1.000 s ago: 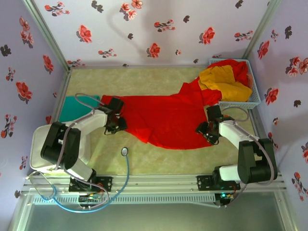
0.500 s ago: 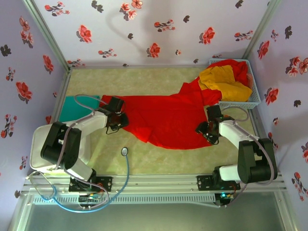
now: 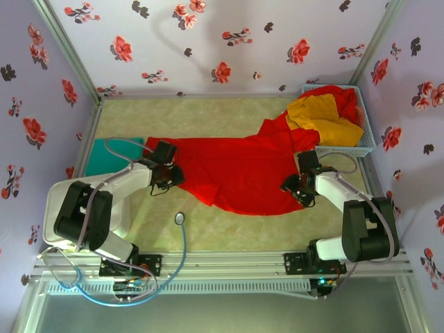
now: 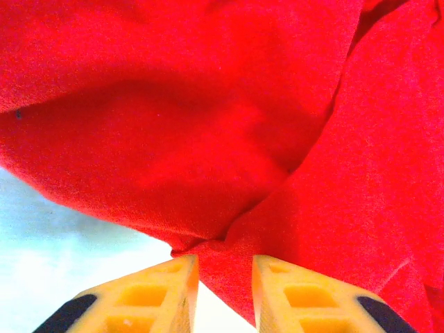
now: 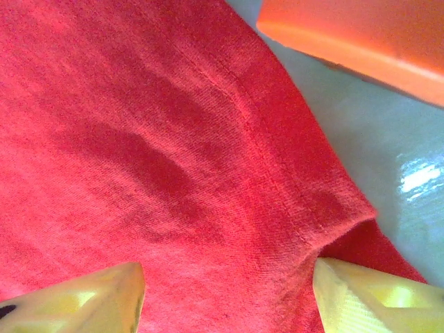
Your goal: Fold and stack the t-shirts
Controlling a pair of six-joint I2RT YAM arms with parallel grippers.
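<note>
Red shirt (image 3: 236, 173) lies on your worktop (image 3: 208, 114); your left fingers (image 4: 159, 295) narrowly straddle its edge, grip unclear; your right fingers (image 5: 83, 298) stand wide.

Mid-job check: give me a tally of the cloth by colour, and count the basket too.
Red t-shirts: at least 1; folds hide whether the spread red cloth is more than one shirt
Mustard-yellow t-shirts: 1
Teal t-shirts: 1
Basket: 1
Total: at least 4
</note>
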